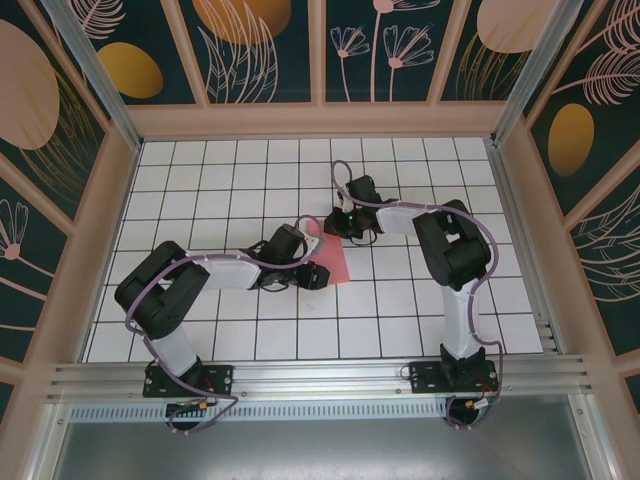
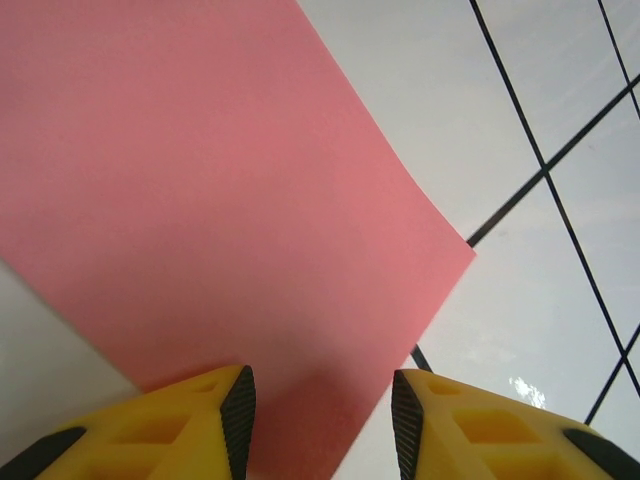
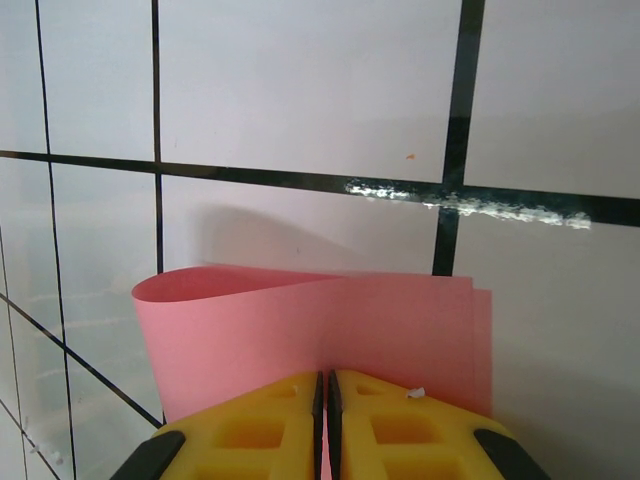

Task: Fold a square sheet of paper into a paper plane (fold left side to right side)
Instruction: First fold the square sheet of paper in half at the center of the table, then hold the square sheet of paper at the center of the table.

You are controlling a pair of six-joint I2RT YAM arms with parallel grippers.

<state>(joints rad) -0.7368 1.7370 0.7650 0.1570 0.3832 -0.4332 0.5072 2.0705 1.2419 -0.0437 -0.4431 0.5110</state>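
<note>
The square sheet of paper [image 1: 332, 263], salmon pink, lies on the white grid table between the two arms. In the right wrist view the sheet [image 3: 250, 340] is bent over on itself in a soft loop, rounded at the left, with its two edges nearly matched at the right. My right gripper [image 3: 325, 400] is shut on the doubled paper, and pink shows between its fingers. My left gripper [image 2: 320, 420] hovers open over the flat part of the sheet [image 2: 200, 200], one finger [image 2: 238, 420] over the paper and the other near its edge. A finished paper plane is out of view.
The white tiled table [image 1: 250, 180] with black grid lines is fenced by wooden walls. A metal rail [image 1: 320, 375] runs along the near edge by the arm bases. Both arms reach in toward the table's middle.
</note>
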